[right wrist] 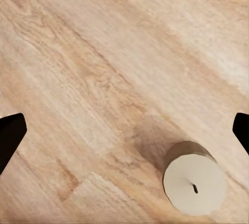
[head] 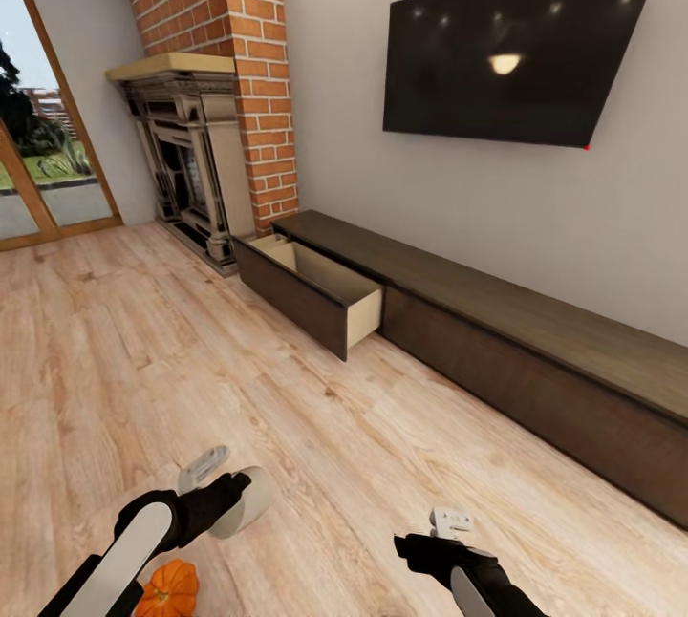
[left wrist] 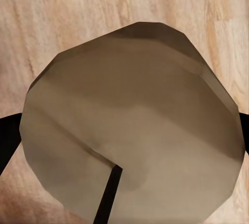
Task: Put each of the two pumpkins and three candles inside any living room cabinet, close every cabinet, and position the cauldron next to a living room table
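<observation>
My left gripper [head: 225, 493] is shut on a stubby candle [head: 245, 500] and holds it above the floor at the lower left. Up close, its cream top and dark wick [left wrist: 135, 120] sit between the black fingertips [left wrist: 7, 142]. A small orange pumpkin [head: 168, 588] lies on the floor under the left arm. My right gripper [head: 449, 521] hangs open over the floor, and a second candle [right wrist: 195, 184] stands upright on the planks below it, off to one side of the fingers. The dark-brown cabinet [head: 535, 350] runs along the wall with one drawer [head: 315, 287] pulled out. The cauldron and the table are out of view.
A brick chimney with a fireplace [head: 191, 168] stands left of the cabinet. A black TV [head: 521, 44] hangs on the wall above it. A glass door [head: 38, 149] is at the far left. Wooden floor [head: 287, 407] stretches between me and the drawer.
</observation>
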Robot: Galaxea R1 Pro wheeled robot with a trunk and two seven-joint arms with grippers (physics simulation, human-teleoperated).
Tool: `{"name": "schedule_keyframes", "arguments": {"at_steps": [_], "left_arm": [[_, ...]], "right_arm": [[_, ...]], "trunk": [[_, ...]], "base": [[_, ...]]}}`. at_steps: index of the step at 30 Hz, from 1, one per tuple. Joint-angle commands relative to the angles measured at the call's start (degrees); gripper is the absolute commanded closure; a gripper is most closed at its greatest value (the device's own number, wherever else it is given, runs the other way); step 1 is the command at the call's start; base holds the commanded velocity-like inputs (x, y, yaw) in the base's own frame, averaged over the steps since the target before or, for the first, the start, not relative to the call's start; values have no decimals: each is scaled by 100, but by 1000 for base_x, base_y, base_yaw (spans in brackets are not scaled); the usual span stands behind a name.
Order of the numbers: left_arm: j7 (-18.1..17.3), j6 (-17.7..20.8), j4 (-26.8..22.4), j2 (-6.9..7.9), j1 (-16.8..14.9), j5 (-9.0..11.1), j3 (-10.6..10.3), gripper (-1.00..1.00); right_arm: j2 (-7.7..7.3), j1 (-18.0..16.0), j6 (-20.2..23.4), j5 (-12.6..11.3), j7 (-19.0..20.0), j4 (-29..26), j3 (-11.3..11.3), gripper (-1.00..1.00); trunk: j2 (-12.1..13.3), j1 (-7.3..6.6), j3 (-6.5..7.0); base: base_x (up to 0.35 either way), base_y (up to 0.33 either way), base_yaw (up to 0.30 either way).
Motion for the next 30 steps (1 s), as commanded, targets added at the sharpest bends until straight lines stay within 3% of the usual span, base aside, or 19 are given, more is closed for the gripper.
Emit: {"name": "schedule_keyframes", "arguments": {"at_steps": [1, 10, 15, 18, 30], "left_arm": [[31, 19, -10, 4, -4, 21, -7, 100], [32, 28, -22, 4, -3, 80, 1, 100], [50, 75, -47, 40, -3, 606, -5, 100], [56, 228, -68, 59, -4, 751, 5, 100], [58, 330, -92, 32, -3, 815, 4, 100]], "right_arm": [[-5, -6, -4, -66, -57, 49, 25, -100], [10, -3, -104, -111, -74, 1147, -13, -100], [10, -5, -208, -120, -73, 1295, -26, -100], [10, -4, -407, -116, -72, 1306, -25, -100], [2, -5, -624, -118, -71, 1319, -29, -100]], "trunk": [[-44, 22, -24], [-405, 219, -185], [-606, 329, -275], [-726, 395, -329], [-1207, 658, -544]], "base": [[0, 0, 0], [0, 0, 0], [0, 0, 0], [0, 0, 0], [0, 0, 0]]}}
